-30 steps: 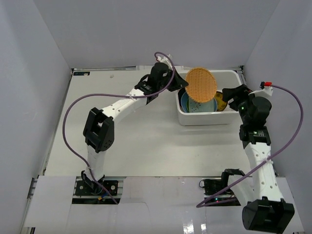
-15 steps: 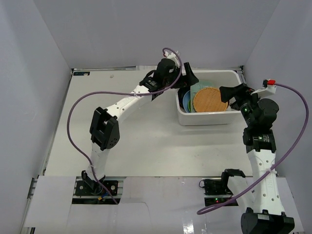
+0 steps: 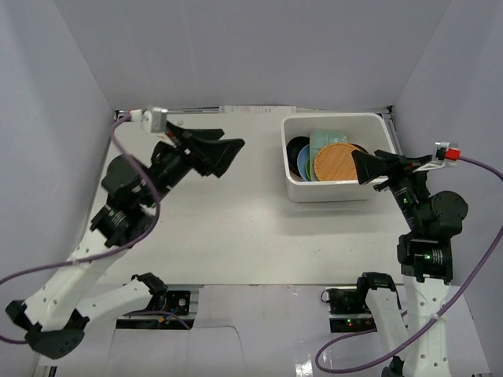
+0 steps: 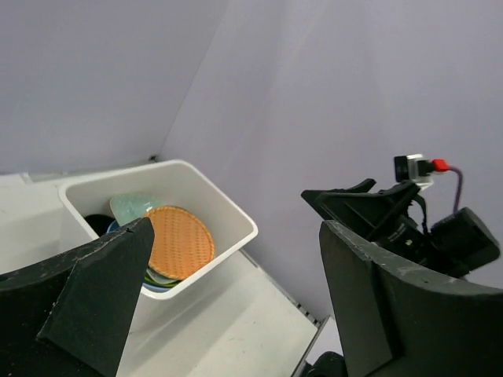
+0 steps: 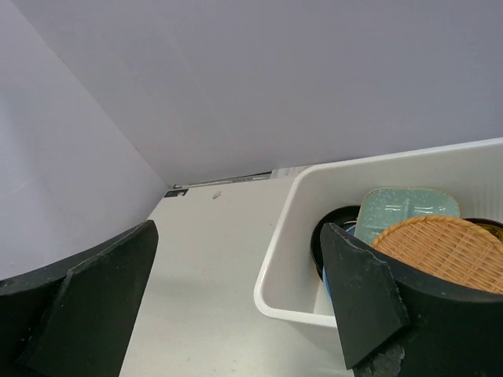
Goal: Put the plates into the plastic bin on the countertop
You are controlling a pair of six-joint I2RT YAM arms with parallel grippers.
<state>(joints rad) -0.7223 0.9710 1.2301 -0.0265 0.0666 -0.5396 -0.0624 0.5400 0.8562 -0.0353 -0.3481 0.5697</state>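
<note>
Top external, plates [image 3: 339, 162] in plastic bin [image 3: 330, 192]

Plastic bin [image 3: 334, 193] rests on the countertop [image 3: 236, 228] — most of that surface lies left of and before the bin. Plates [image 3: 339, 162] sit inside the bin, overlapping.

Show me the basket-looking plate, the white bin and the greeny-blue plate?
woven tan plate [image 3: 339, 163], top view, middle of its woven face.
plastic bin [image 3: 330, 191], top view, its near outer wall.
pale teal plate [image 5: 405, 208], right wrist view, its flat face.

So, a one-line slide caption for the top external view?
Left gripper and right gripper open, empty; woven plate tops the stack in the plastic bin.
</note>
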